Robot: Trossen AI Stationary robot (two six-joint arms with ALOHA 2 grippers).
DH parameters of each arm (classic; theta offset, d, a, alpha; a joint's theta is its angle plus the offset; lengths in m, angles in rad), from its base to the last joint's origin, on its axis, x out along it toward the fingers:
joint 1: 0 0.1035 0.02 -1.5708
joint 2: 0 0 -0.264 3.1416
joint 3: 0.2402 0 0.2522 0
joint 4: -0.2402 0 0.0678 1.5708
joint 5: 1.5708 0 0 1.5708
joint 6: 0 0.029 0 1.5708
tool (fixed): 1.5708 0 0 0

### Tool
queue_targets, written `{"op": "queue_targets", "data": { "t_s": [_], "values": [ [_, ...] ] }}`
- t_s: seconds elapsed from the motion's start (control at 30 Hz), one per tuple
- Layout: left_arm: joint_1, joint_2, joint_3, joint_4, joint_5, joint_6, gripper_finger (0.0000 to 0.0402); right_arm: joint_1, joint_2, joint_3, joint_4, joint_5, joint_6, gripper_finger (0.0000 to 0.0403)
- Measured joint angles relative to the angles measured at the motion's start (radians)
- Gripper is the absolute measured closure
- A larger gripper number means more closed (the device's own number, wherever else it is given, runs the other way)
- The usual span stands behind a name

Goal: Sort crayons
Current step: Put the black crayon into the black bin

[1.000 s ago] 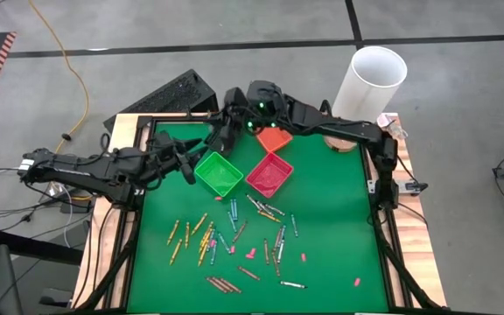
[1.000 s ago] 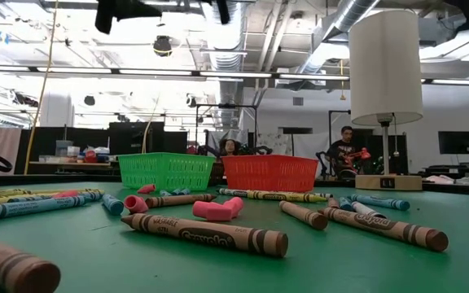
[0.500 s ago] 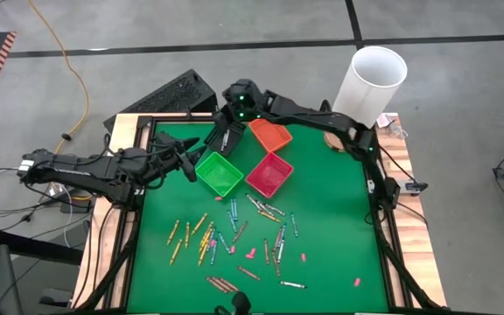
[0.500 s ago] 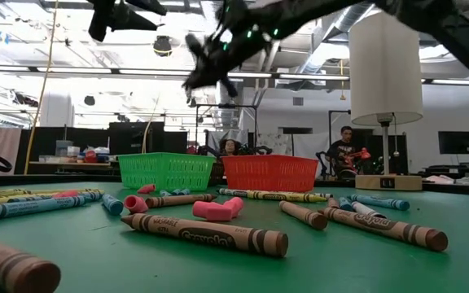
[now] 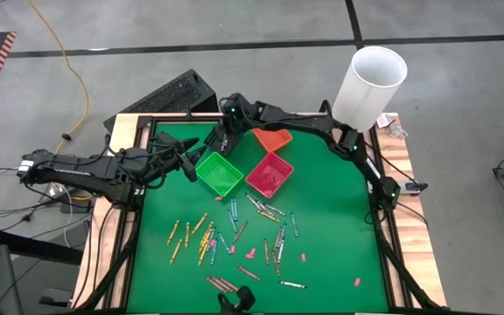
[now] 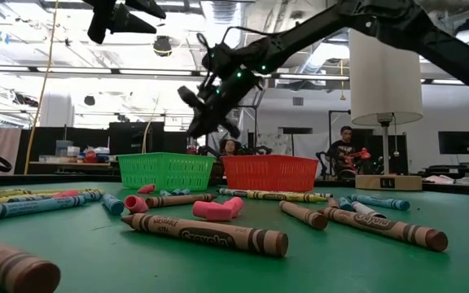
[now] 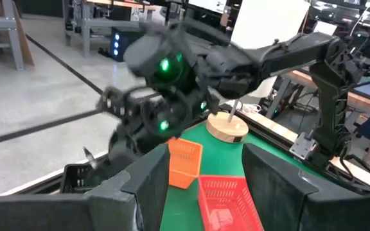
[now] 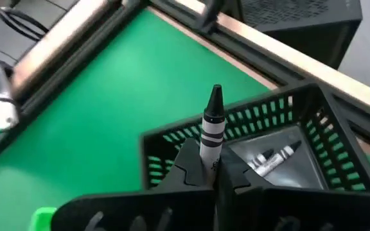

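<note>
Several crayons (image 5: 234,232) lie loose on the green mat's near half, and show close up in the low view (image 6: 206,234). My right gripper (image 8: 212,172) is shut on a grey-and-black crayon (image 8: 212,125) above a black mesh bin (image 8: 329,144) at the far left. The bin holds grey and white crayons (image 8: 272,157). In the high view my right gripper (image 5: 220,140) is just beyond the green bin (image 5: 219,173). My left gripper (image 7: 204,192) is open and empty, and waits left of the green bin (image 5: 186,157). My right gripper pinches the crayon's lower end (image 8: 209,154) between its two fingertips. The crayon runs on in line with the fingers, its dark point leading toward the black bin. It is lifted clear of the bin and the mat.
A red bin (image 5: 269,174) and an orange bin (image 5: 272,137) stand right of the green one. A tall white cylinder (image 5: 370,83) and a wooden disc (image 5: 335,140) are at the far right. Small pink bits (image 5: 250,254) lie among the crayons. People sit in the room behind (image 6: 344,150).
My right gripper has come down, carrying the crayon to above the black bin.
</note>
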Motion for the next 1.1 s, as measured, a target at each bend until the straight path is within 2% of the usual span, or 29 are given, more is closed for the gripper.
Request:
{"op": "queue_targets", "data": {
  "t_s": [0.4,0.67,0.77,0.9,1.1],
  "values": [
    [0.0,0.0,0.0,-0.001,0.0,-0.006,0.0217,0.001,0.031,0.001,-0.028,0.083,-0.089,0.0363],
    [0.0,0.0,0.0,-0.001,0.0,-0.006,0.0217,-0.003,0.031,0.0,-0.031,0.082,-0.101,0.0319],
    [0.0,0.0,0.0,-0.001,0.0,-0.006,0.0217,-0.008,0.023,0.0,-0.046,0.044,-0.114,0.0303],
    [0.0,-0.006,0.0,-0.017,0.026,-0.006,0.0217,-0.013,-0.065,-0.002,-0.126,-0.025,-0.182,0.0293],
    [0.001,-0.021,0.0,-0.164,0.083,-0.06,0.0217,-0.02,-0.331,0.0,-0.378,-0.024,-0.362,0.0292]
  ]
}}
